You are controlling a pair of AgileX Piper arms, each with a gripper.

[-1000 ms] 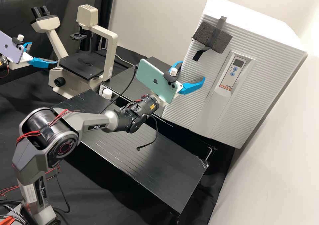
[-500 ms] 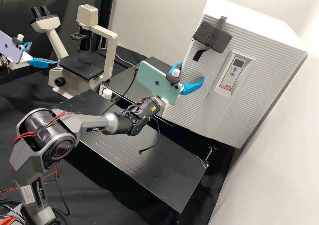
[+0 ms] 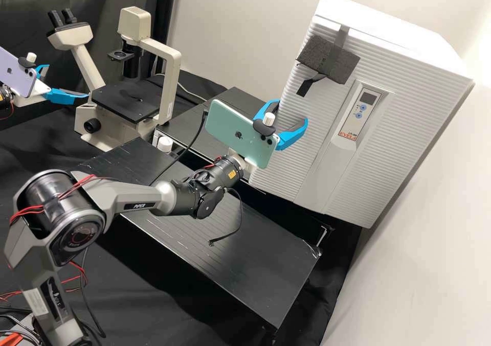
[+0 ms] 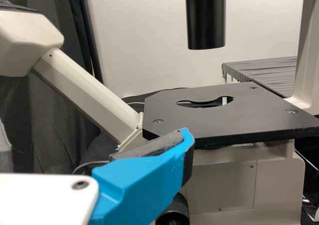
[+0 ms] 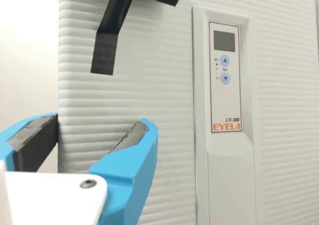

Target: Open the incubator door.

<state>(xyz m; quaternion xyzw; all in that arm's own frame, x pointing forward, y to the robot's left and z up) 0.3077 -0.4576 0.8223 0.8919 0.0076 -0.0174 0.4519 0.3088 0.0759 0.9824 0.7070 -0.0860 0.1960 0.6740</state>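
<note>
Facing the microscope (image 3: 173,80), the left gripper (image 3: 68,81) held its jaws apart at the far left of the high view. Farther right, the right gripper (image 3: 292,111), jaws parted too, hung at the left edge of the incubator's (image 3: 383,24) ribbed white door (image 3: 404,111), which was slightly ajar, a foam block (image 3: 346,65) taped near its top.

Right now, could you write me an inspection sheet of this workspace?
Surface: black bench, pale marks on top.
Job's things: incubator door slightly ajar; foam pad and dark strap on its front.
Clutter: microscope standing near the left gripper.
Grippers: both open; right gripper in front of the door, holding nothing.
Cables: black cable hanging from the right arm; red wires farther back on it.
Surroundings: pale wall, dark curtain.
</note>
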